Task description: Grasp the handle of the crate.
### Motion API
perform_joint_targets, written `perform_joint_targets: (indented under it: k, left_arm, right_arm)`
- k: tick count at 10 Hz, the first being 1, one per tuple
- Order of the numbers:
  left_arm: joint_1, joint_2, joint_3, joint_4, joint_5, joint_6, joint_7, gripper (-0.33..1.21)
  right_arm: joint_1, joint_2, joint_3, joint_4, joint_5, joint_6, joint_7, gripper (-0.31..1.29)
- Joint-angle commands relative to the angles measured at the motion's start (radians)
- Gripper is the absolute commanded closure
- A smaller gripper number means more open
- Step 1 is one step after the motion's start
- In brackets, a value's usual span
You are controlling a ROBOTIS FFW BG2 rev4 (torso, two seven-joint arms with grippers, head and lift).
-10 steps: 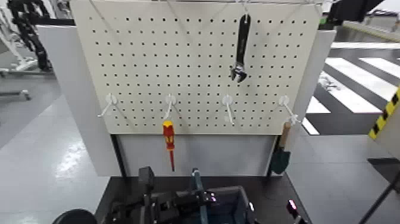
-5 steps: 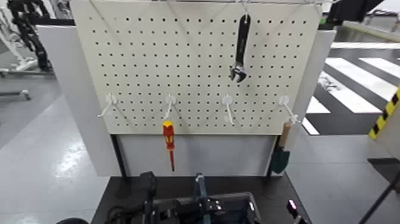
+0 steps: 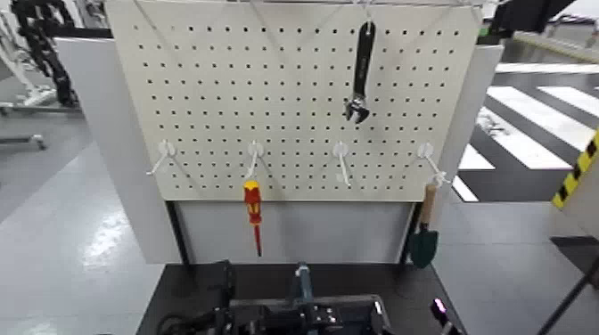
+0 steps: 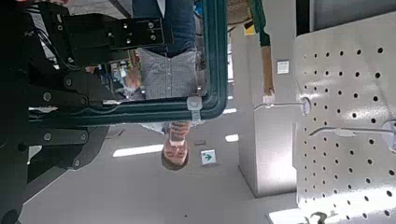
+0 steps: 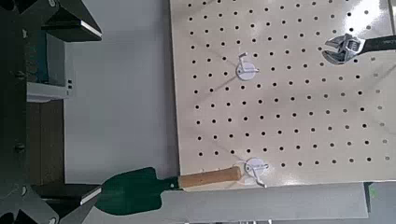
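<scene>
The blue-grey crate [image 3: 364, 306] sits at the bottom edge of the head view on a black table. Its thin handle [image 3: 303, 278] stands upright across its middle. My left gripper [image 3: 307, 313] reaches in from the left and looks shut on the handle low down. In the left wrist view the handle [image 4: 220, 56] runs as a bent blue-grey bar into my black fingers [image 4: 65, 93]. My right gripper [image 5: 67, 110] is open and empty, facing the pegboard away from the crate.
A cream pegboard [image 3: 294, 98] stands behind the table [image 3: 174, 283]. On it hang a black wrench [image 3: 359, 71], a red-and-yellow screwdriver [image 3: 254, 209] and a green trowel [image 3: 423, 241]. A person in jeans [image 4: 173, 65] shows beyond the handle.
The crate and its handle have slid lower in the head view, together with my left gripper. The trowel has swung a little.
</scene>
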Motion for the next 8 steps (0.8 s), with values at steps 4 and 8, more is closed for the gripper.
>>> perform_joint_targets:
  k: [4,8]
  left_arm:
    - [0.019,-0.013,0.003,-0.025,0.019,0.007,-0.002,1.19]
    - [0.019,-0.015,0.0,-0.021,0.022,0.007,-0.006,1.19]
  right_arm:
    - [0.0,0.0,0.002,-0.001,0.005,-0.001,-0.006,0.15]
    - [0.0,0.0,0.003,-0.001,0.011,-0.001,-0.006,0.15]
